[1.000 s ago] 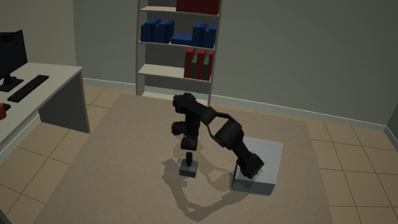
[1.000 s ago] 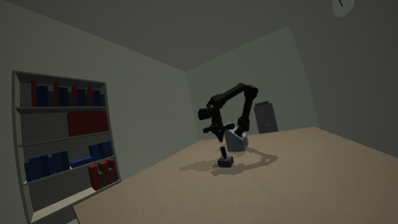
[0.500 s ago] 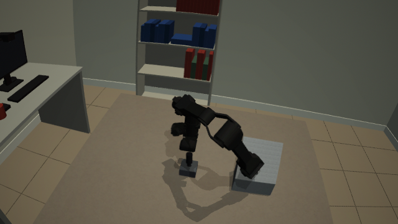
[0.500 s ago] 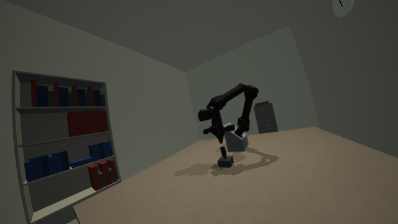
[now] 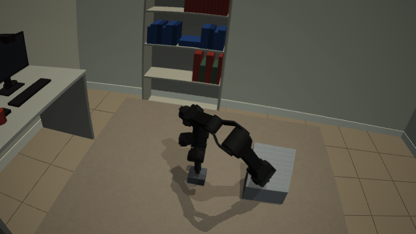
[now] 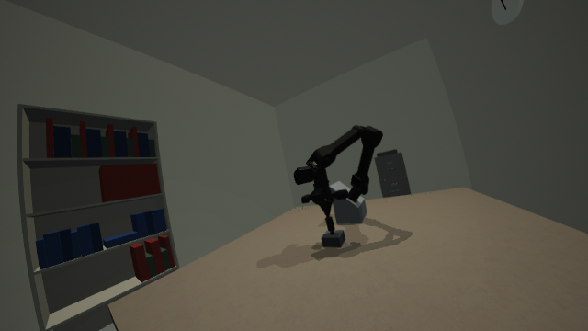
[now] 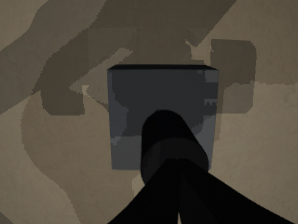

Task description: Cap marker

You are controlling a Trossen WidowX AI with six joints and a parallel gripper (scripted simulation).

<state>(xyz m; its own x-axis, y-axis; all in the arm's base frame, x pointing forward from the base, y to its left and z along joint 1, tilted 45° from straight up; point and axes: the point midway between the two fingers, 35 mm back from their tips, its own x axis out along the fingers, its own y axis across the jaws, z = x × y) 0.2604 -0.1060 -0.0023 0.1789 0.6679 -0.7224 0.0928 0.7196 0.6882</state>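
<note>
"One small holder block on the desk. How near is it to an edge?"

"Well apart from the left, right and far edges, going by the top view. The desk runs on broadly around it."

"And the marker?"

"The dark marker piece stands upright in the block, rising from its top face. In the wrist view its upper end is a wider round section. It's too dark for me to tell where marker stops and cap starts, or whether the cap is fully down."

"What's the tool doing?"

"It's clenched, tips together with nothing between them. It points down right at the upper end of that piece; I can't tell whether they touch."

"Any room beside it?"

"Yes, bare desk on both sides of the block. The nearest bulky thing is the pale pedestal, with a stretch of desk between the two."

"And the arm?"

"It rises from the pedestal, bends high over that gap and drops to the block. The bookcase stands beyond the desk's far edge in the top view, apart from the arm."
</note>
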